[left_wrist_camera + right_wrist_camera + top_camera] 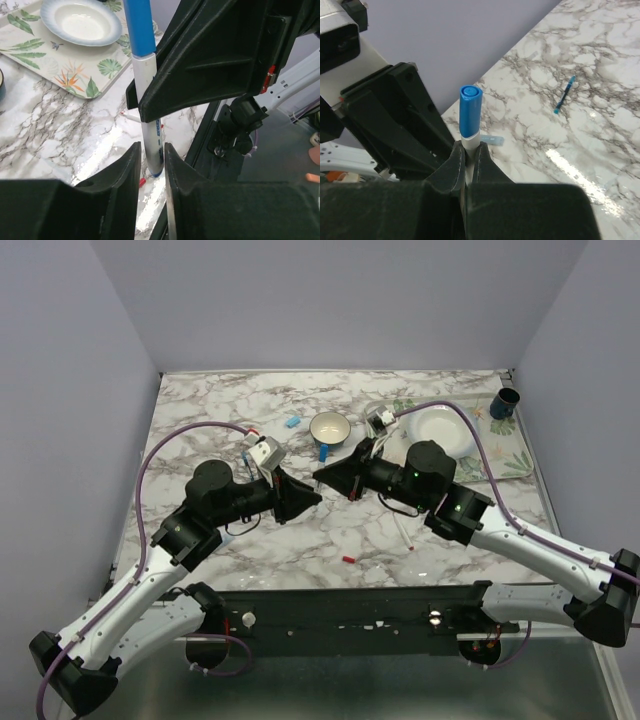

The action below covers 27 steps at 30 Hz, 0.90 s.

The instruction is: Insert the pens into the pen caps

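My right gripper (468,147) is shut on the white barrel of a pen (470,139) that has a blue pen cap (470,110) on its upper end. In the left wrist view this pen (150,125) stands upright, and its lower end sits between the fingers of my left gripper (151,150). Those jaws are slightly apart, with a gap beside the barrel. From above, the two grippers (310,495) (325,477) meet nose to nose mid-table. A second pen (405,532) lies on the marble, with a red cap (348,560) nearby. A loose blue cap (292,422) lies at the back.
A small bowl (330,427) stands just behind the grippers. A leaf-patterned tray (510,455) at the back right carries a white plate (440,430) and a dark blue cup (505,402). A thin blue stick (565,94) lies on the marble. Purple cables arc over both arms.
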Available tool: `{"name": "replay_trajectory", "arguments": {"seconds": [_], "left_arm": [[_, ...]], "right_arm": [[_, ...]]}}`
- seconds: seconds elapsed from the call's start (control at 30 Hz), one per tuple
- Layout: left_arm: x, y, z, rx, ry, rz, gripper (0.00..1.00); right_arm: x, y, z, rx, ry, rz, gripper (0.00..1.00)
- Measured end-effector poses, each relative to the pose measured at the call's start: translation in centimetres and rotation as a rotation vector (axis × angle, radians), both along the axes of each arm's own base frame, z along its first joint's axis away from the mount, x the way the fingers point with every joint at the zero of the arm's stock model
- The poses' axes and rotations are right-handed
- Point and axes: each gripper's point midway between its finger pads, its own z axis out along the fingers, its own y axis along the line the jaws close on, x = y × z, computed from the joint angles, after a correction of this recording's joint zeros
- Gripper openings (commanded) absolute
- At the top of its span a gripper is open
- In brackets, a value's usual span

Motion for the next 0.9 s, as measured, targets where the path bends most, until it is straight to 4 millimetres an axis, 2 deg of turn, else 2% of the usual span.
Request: {"name": "replay_trajectory", "arguments": {"seconds": [0.13, 0.4, 0.5, 0.6, 0.63, 0.67, 0.73, 0.83, 0.87, 0.9], "left_arm": [[0.0, -0.3, 0.2, -0.007, -0.004, -0.013, 0.46], [-0.4, -0.9, 1.0, -0.039, -0.019, -0.061, 0.38], [-0.7, -1.1, 1.3, -0.053, -0.018, -0.081, 0.32], [-1.1, -1.2, 1.5, -0.063, -0.015, -0.103, 0.2], [-1.3, -1.2, 1.6, -0.068, -0.015, -0.112, 0.08], [-1.4, -1.3, 1.8, -0.073, -0.015, -0.116, 0.0], [-1.6, -1.3, 2.0, -0.086, -0.008, -0.126, 0.0], [-1.7, -1.3, 2.0, -0.095, -0.012, -0.139, 0.0], [-1.8, -1.4, 2.0, -0.096, -0.013, -0.144, 0.0], [-1.8, -1.4, 1.9, -0.095, -0.014, -0.146, 0.0]], "right_arm": [[-0.7, 0.4, 1.0, 0.043, -0.018, 0.041, 0.01], [-1.7, 0.2, 2.2, 0.091, -0.054, 0.086, 0.01], [-2.0, 0.2, 2.3, 0.101, -0.063, 0.099, 0.01], [-2.2, 0.2, 2.4, 0.11, -0.071, 0.109, 0.01], [-2.2, 0.1, 2.4, 0.111, -0.075, 0.11, 0.01], [-2.3, 0.1, 2.5, 0.115, -0.08, 0.113, 0.01], [-2.4, 0.0, 2.7, 0.119, -0.09, 0.115, 0.02], [-2.6, -0.1, 2.8, 0.118, -0.103, 0.123, 0.29], [-2.6, -0.1, 2.8, 0.117, -0.105, 0.126, 0.44], [-2.7, 0.0, 2.8, 0.116, -0.104, 0.13, 0.49]]}}
